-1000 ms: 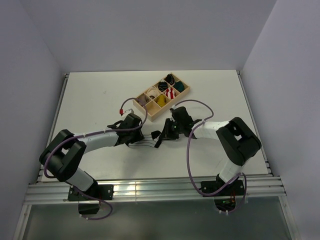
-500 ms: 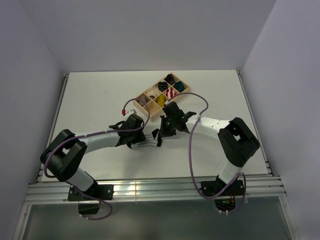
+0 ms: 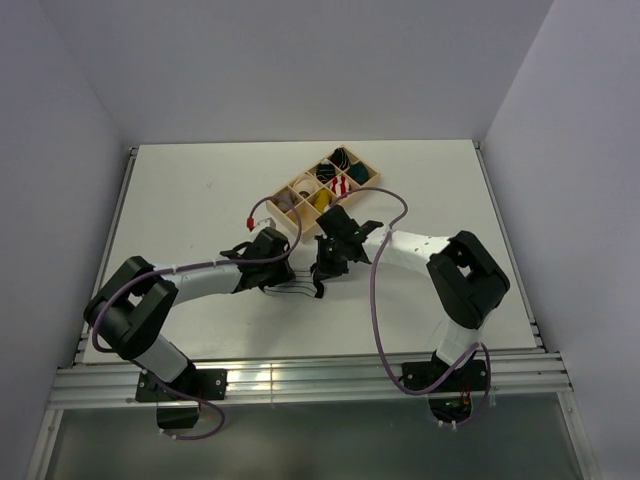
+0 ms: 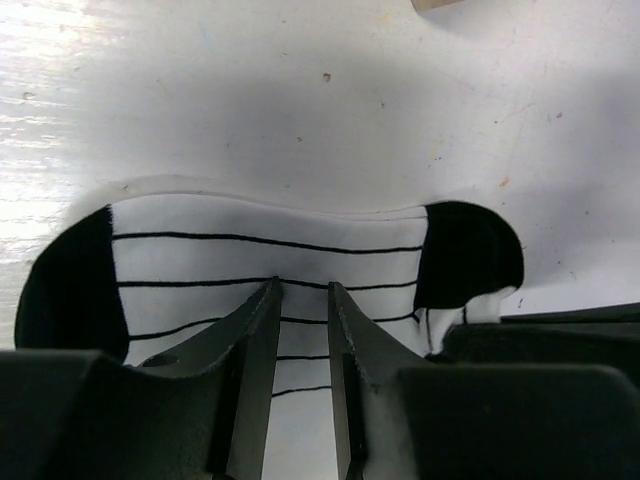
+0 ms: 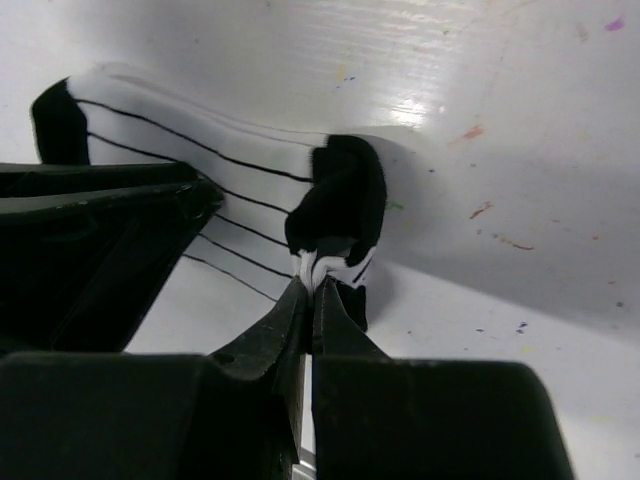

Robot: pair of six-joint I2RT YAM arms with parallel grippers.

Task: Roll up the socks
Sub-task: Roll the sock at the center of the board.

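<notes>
1. Only the top view shows the compartmented wooden tray (image 3: 288,218).
2. Left wrist view: my left fingers (image 4: 255,340), slightly parted, rest on the flat striped sock (image 4: 270,250) lying on the scuffed white surface (image 4: 300,100).
3. Right wrist view: my right fingers (image 5: 285,320) pinch its bunched black end.

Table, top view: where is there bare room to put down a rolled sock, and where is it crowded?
Bare: the table left of the wooden tray, the strip right of the tray, and the strip along the near edge. Crowded: the middle, where the left gripper and right gripper meet on the striped sock, just before the tray.
</notes>
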